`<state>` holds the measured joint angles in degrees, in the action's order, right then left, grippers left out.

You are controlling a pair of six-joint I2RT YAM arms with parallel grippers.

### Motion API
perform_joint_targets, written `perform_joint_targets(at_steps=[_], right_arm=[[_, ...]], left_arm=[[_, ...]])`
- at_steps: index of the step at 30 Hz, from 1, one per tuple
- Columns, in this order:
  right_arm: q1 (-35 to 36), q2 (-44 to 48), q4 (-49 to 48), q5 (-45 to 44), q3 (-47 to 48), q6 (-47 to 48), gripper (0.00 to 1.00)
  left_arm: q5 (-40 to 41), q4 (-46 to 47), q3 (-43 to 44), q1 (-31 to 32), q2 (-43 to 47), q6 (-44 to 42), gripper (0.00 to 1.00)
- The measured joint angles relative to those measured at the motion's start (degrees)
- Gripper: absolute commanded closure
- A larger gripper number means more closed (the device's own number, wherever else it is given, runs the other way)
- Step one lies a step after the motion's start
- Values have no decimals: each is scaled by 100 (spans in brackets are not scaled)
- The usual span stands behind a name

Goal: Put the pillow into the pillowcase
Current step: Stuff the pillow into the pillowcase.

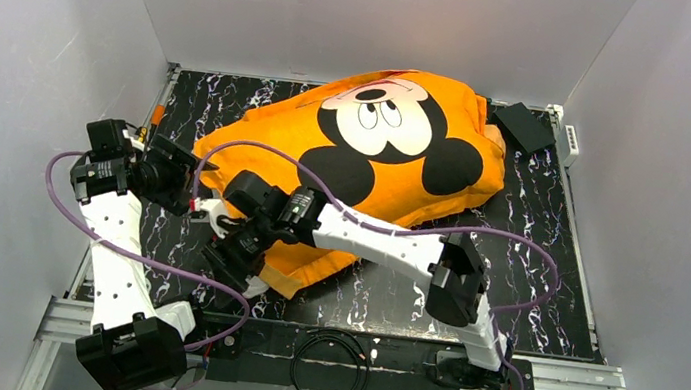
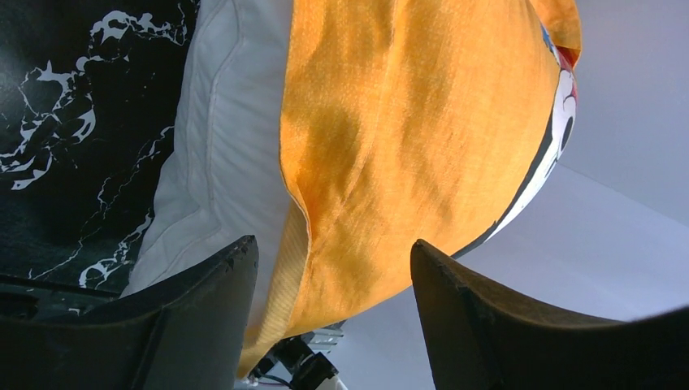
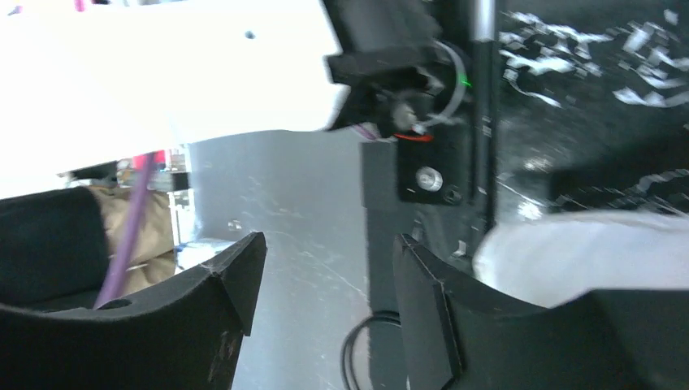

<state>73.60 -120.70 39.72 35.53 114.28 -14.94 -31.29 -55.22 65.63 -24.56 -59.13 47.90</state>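
Where the top view gives us the plump orange pillowcase (image 1: 398, 151) at twelve o'clock on the marbled black table (image 1: 533, 270), our left wrist adds the seamed white pillow (image 2: 219, 146) protruding at nine o'clock, left gripper (image 2: 333, 268) jaws apart, right gripper (image 3: 329, 268) jaws apart, empty.

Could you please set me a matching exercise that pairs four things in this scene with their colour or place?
Things:
1. pillowcase
2. pillow
3. flat black pad
4. coiled cable

Descriptions:
A. at the far right corner of the table
B. orange, Mickey face turned up
C. at the near edge, between the two arm bases
D. white, sticking out of the case's open end

Pairs: 1-B, 2-D, 3-A, 4-C
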Motion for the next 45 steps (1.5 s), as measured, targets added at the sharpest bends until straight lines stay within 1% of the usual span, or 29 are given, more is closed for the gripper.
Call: perform_joint_targets(at_steps=[3, 6, 12, 15, 17, 20, 22, 26, 28, 31, 33, 35, 37, 40, 42, 43, 44, 45], right_arm=[[144, 223, -404, 256, -114, -214, 26], [94, 634, -514, 164, -330, -334, 24], [-494, 1661, -153, -909, -761, -291, 23], [-774, 1759, 92, -1298, -866, -184, 24], [-789, 1620, 190, -1351, -935, -114, 24], [-553, 1082, 339, -1259, -837, 13, 23], [-299, 511, 470, -1040, -466, 59, 22], [177, -570, 546, -339, 713, 127, 19], [313, -719, 472, -79, 1040, 114, 18], [245, -483, 116, 382, 1023, -120, 17], [-42, -66, -299, 555, 691, -363, 17], [-492, 409, -557, 570, 313, -568, 15], [-1176, 876, -601, 398, 68, -638, 15], [-2382, 1270, -315, -223, 81, -518, 14], [-3049, 1300, 24, -656, 225, -389, 14], [-3357, 1292, 205, -863, 280, -310, 14], [-3620, 1263, 415, -1036, 341, -251, 14], [-3832, 1235, 608, -1182, 396, -195, 14]], left_arm=[[9, -103, 0, 0, 0, -74, 34], [11, -179, 0, 0, 0, -125, 35], [7, -225, 0, 0, 0, -181, 35], [2, -225, 0, 0, 0, -184, 36], [0, -225, 0, 0, -2, -186, 36], [2, -225, 0, 0, -2, -186, 36], [9, -227, 0, 0, -2, -190, 36], [44, -238, 0, 0, -2, -229, 36], [48, -256, 0, 0, 0, -247, 36], [66, -267, -11, 0, 11, -275, 36], [72, -267, -66, 0, 42, -291, 36], [74, -267, -153, 0, 85, -302, 36], [74, -267, -264, 0, 122, -319, 38], [15, -251, -466, 2, 142, -345, 43], [-72, -190, -629, 52, 140, -358, 50], [-109, -149, -732, 109, 136, -350, 56], [-133, -92, -846, 223, 125, -319, 65], [-142, -42, -942, 385, 103, -278, 76]])
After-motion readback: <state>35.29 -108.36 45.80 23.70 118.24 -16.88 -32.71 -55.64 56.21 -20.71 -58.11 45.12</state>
